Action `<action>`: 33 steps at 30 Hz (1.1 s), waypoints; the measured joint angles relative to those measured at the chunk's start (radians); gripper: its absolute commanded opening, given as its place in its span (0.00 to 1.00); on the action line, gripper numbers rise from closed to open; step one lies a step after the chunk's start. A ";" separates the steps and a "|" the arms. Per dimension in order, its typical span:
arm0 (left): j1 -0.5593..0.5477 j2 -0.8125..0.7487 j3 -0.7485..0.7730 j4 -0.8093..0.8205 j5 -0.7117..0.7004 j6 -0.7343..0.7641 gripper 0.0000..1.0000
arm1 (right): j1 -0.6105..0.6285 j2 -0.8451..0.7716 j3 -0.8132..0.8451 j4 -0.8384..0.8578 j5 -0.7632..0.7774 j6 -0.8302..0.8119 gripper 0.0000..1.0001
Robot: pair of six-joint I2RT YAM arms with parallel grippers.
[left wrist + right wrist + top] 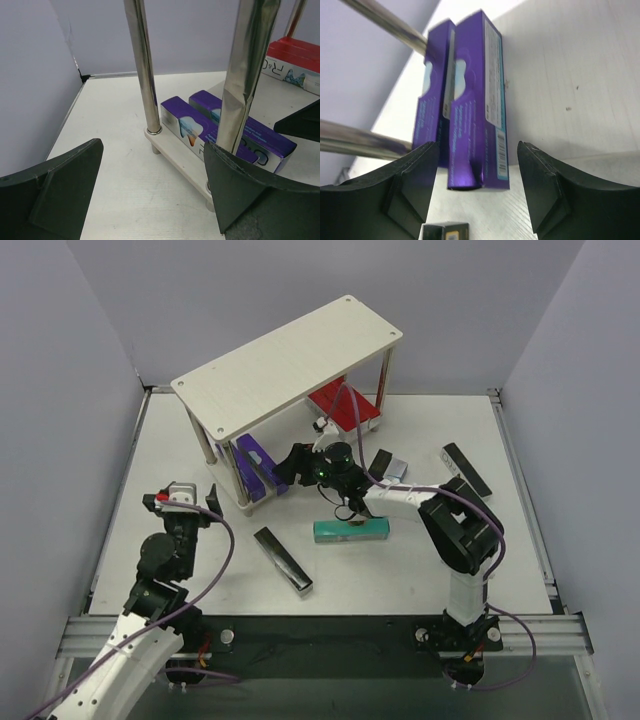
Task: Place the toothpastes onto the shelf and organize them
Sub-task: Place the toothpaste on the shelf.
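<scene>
The shelf (290,355) stands at the back of the table. On its lower board lie two purple toothpaste cartons (255,462) at the left and red cartons (343,405) at the right. My right gripper (290,468) is open, its fingers on either side of the near end of the purple cartons (475,100) without holding them. My left gripper (186,502) is open and empty, high by the shelf's left corner, facing the purple cartons (200,125) and red cartons (295,57). A teal carton (350,530) lies on the table under the right arm.
Black cartons lie loose on the table: one front centre (283,558), one by the right arm (380,464), one at the far right (467,468). A black carton end (445,232) shows below the right fingers. Metal shelf legs (142,65) stand close to the left gripper.
</scene>
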 measured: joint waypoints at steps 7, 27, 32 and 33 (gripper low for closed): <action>0.000 -0.044 -0.006 0.008 -0.031 0.000 0.93 | -0.016 0.017 0.001 0.119 -0.011 0.104 0.61; 0.000 -0.020 -0.006 0.006 -0.028 0.000 0.93 | -0.003 0.208 0.150 0.159 -0.026 0.184 0.44; 0.000 -0.020 -0.006 0.007 -0.027 -0.001 0.93 | 0.002 0.229 0.166 0.161 -0.026 0.191 0.42; 0.000 -0.020 -0.006 0.007 -0.026 -0.001 0.93 | 0.002 0.230 0.169 0.161 -0.026 0.192 0.42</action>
